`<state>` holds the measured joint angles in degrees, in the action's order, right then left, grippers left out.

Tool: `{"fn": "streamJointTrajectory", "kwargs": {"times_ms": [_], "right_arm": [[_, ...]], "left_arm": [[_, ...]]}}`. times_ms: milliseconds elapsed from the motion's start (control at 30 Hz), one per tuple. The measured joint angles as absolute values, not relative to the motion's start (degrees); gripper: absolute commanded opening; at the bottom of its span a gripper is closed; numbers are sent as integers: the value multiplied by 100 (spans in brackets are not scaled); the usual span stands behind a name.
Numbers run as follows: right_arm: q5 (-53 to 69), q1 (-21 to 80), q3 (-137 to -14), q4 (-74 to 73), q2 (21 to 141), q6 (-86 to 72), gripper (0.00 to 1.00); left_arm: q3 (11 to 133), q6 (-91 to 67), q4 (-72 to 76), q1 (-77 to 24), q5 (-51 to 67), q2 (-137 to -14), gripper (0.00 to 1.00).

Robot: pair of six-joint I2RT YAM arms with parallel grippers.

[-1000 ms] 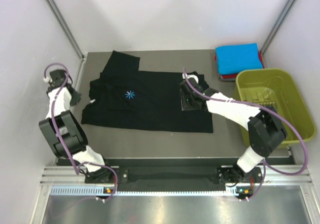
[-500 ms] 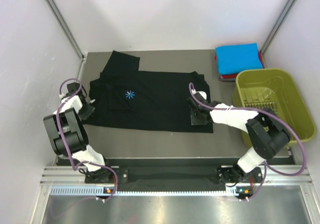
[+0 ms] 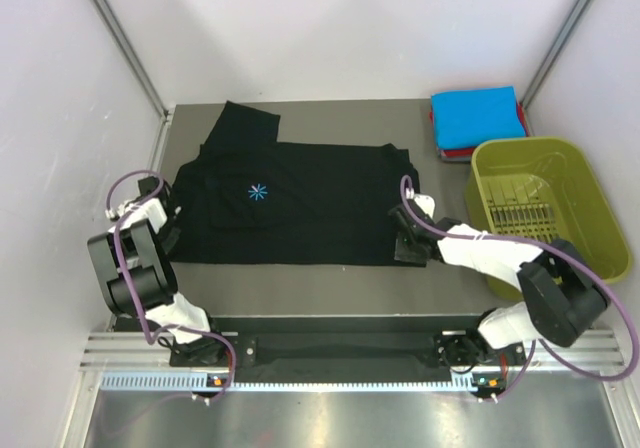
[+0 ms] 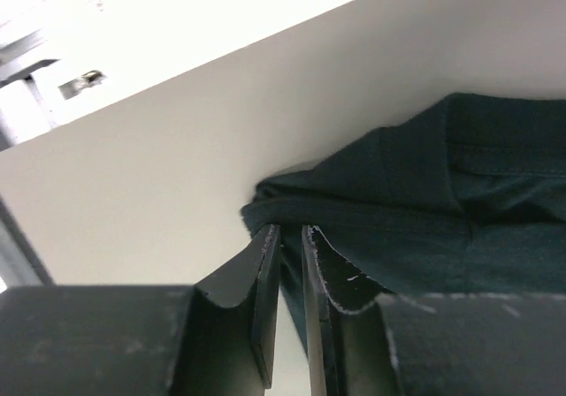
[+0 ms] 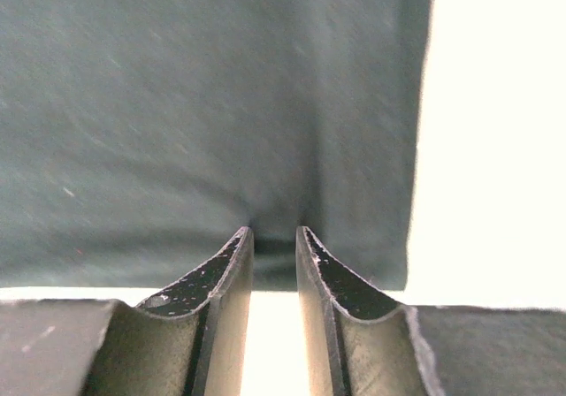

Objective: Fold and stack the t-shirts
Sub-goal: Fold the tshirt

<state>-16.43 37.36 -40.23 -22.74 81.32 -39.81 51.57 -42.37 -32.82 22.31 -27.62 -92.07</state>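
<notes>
The black t-shirt [image 3: 300,213] lies spread flat on the grey table, its light-blue starburst print [image 3: 257,191] facing up. My left gripper [image 3: 168,236] sits at the shirt's near-left corner. In the left wrist view its jaws [image 4: 290,230] are slightly open over the edge of the black cloth [image 4: 460,193]. My right gripper [image 3: 405,248] sits at the shirt's near-right hem. In the right wrist view its tips [image 5: 274,230] stand open at the edge of the black cloth [image 5: 221,104]. A folded bright blue shirt [image 3: 476,116] lies on a red one [image 3: 458,154] at the far right.
An olive-green plastic basket [image 3: 525,143] stands at the right, just in front of the folded stack and close to my right arm. Grey walls enclose the table on the left, back and right. The metal rail with the arm bases runs along the near edge.
Both grippers have moved toward the near edge, the left onto the shirt's near-left corner and the right down to its near-right hem. The shirt lies flatter and a little nearer.
</notes>
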Motion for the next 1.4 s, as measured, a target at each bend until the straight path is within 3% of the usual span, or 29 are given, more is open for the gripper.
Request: {"fn": "streamJointTrajectory", "kwargs": {"times_ms": [300, 433, 633, 900, 1100, 1400], "right_arm": [[-1653, 3736, -3933, -2808, 7526, -4073, 30], [-1671, 3736, -4058, -2906, 7432, -4053, 30], [-1682, 3736, -4368, -2923, 7428, -3959, 31], [-1719, 3736, -4445, -2930, 7417, -3854, 31], [-1728, 3736, -4445, -2930, 7417, -3800, 31], [-1739, 3736, -4445, -2926, 7417, -3750, 31]], "left_arm": [[5767, -3785, -3728, 2176, -2886, -8936, 25], [6099, -3096, -3398, 1894, -1935, -8637, 36], [6073, -2945, -2932, 1444, -309, -8482, 37], [5572, -3009, -2696, 1245, 257, -8868, 38], [5260, -3079, -2556, 1066, 252, -9061, 35], [5181, -3179, -2327, 886, -47, -9240, 19]]}}
